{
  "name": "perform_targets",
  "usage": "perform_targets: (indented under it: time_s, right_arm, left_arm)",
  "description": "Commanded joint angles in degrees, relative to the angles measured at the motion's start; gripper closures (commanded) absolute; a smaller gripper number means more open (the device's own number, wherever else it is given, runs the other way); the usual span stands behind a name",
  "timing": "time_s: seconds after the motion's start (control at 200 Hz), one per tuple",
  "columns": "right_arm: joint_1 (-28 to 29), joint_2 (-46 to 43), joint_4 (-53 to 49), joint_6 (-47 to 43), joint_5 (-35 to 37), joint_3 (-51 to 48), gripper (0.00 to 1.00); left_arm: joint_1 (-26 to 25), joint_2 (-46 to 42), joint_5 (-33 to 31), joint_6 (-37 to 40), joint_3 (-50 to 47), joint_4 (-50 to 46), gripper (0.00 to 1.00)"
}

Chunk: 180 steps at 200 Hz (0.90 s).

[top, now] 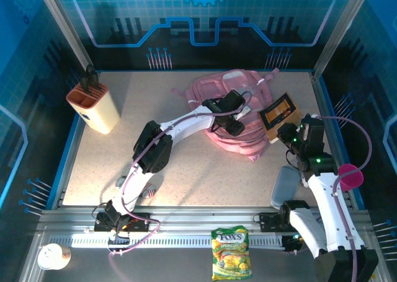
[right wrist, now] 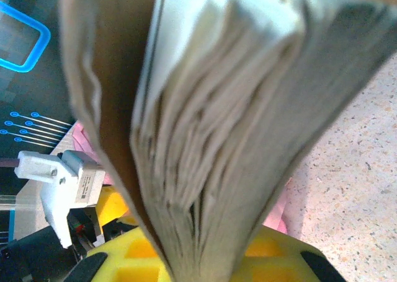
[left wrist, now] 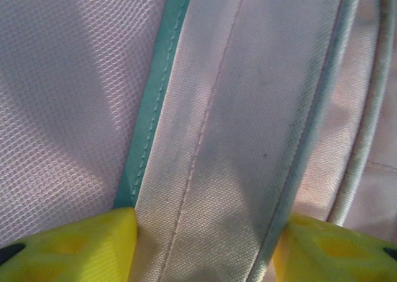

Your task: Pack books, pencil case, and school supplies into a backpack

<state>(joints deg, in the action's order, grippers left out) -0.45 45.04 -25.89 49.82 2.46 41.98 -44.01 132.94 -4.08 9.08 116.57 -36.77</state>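
One speckled, stone-patterned table (top: 205,170) is seen, and on its far half one pink fabric backpack (top: 217,87) lies slumped and creased. Up close the backpack (left wrist: 62,77) is made of fine pale mesh beside a flat woven band, edged with teal piping.

Two arms are counted, each ending in one gripper with yellow fingertips. The left gripper (top: 231,122) is lowered onto the middle of the backpack. In its wrist view, the left gripper (left wrist: 205,251) is set astride the woven band, with one finger (left wrist: 68,245) at each edge and the band lying flat between them. Whether the band is actually pinched cannot be told.

One beige, box-shaped holder (top: 93,108) with an orange top stands near the table's far left corner, well apart from both grippers.

One thin tan-covered book (top: 279,111) is held tilted at the backpack's right side, and whether the two touch cannot be told. The right gripper (top: 285,130) is clamped on the book's near edge. From the wrist, the book (right wrist: 217,139) is seen edge-on with fanned cream pages, pinched between the fingers of the right gripper (right wrist: 198,263).

One glossy green-and-yellow snack bag (top: 231,252) lies on the metal rail between the arm bases.
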Motion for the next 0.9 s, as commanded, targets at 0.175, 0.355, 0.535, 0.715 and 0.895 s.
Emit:
perform_targets:
  time_s: [0.175,0.355,0.535,0.715,0.895]
  right_arm:
    - [-1.92,-3.0,1.04,-1.91,0.67,2.99,1.0]
    - [-2.24,-3.81,-0.48,-2.62,2.21,3.81,1.0]
    - [-2.45,-4.74,-2.39,-3.33,4.02,4.57,1.0]
    - [-2.95,-5.79,-3.92,-3.94,5.05,5.08,1.0]
    - [-3.55,-6.18,-5.64,-4.52,4.15,5.09,1.0]
  left_arm:
    - [-0.47,2.35,-5.46,0.71,4.19,-4.3,0.54]
    - [-0.41,0.21,-5.95,-0.2,4.17,-3.51,0.7]
    - [-0.41,-2.63,-5.42,-0.38,3.94,-3.41,0.85]
    - [-0.2,-5.9,-5.77,-1.12,2.39,-1.66,0.99]
    - [0.68,-11.46,-7.55,-4.57,-2.09,3.05,1.0]
